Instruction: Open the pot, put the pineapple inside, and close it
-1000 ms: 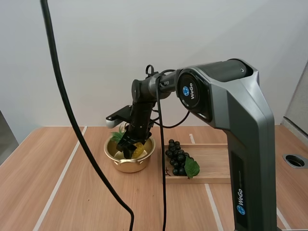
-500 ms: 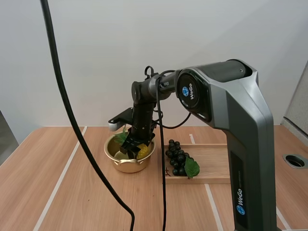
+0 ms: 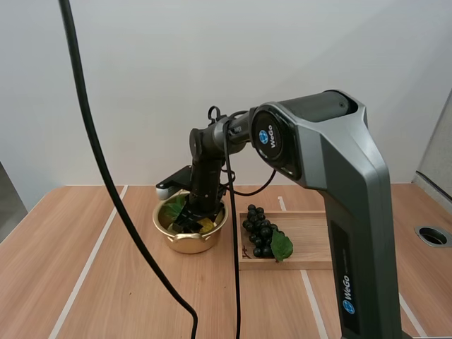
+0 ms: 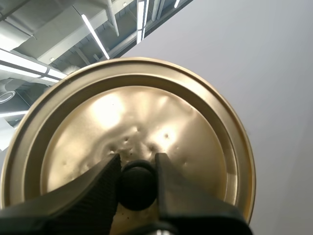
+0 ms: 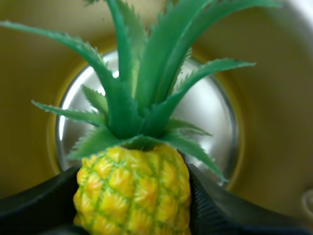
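Note:
The gold pot stands open on the table at the left of the wooden tray. My right gripper reaches down into it, shut on the yellow pineapple with its green leaves inside the pot. In the right wrist view the pineapple is pinched between the black fingers, its leaves pointing at the pot's shiny bottom. In the left wrist view my left gripper is shut on the black knob of the gold lid, held up in the air.
A wooden tray lies right of the pot and carries a bunch of dark grapes with a green leaf. A round hole sits at the table's right edge. Bare wood spreads left and in front.
My right gripper has gone lower and a little to the left, bringing the pineapple deeper into the pot.

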{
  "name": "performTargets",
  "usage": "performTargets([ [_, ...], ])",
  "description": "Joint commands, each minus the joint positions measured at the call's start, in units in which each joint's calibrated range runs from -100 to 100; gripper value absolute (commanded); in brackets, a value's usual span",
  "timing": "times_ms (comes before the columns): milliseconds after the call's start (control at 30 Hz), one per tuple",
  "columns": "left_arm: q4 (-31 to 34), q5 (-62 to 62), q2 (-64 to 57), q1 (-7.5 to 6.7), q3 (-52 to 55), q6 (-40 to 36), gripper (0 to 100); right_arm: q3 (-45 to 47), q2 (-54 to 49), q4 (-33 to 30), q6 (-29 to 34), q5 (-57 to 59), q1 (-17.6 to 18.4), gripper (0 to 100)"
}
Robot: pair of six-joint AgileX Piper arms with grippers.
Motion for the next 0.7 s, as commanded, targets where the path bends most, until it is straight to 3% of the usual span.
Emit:
performTargets([
  [0,0.39,-1.30,-0.41,-0.18,-0.37,-0.44,0,0.67,0.77,-1.27,0.15,-0.58,-0.27,0],
  [233,0.39,-1.12,-0.41,-0.18,-0.37,-0.44,0,0.67,0.82,-1.27,0.15,-2.45,-0.27,0],
  [267,0.39,-0.94,-0.41,-0.18,-0.37,-0.44,0,0.67,0.82,-1.27,0.15,-2.45,-0.27,5],
  [300,0.39,-0.61,-0.41,-0.18,-0.37,-0.44,0,0.67,0.82,-1.27,0.24,-2.45,-0.27,15],
  [400,0.39,-0.45,-0.41,-0.18,-0.37,-0.44,0,0.67,0.82,-1.42,1.46,-3.22,-0.27,70],
  [467,0.39,-0.45,-0.41,-0.18,-0.37,-0.44,0,0.67,0.82,-3.28,3.68,-4.37,-0.27,98],
  [667,0.39,-0.45,-0.41,-0.18,-0.37,-0.44,0,0.67,1.42,-6.11,5.31,-5.03,-0.27,100],
])
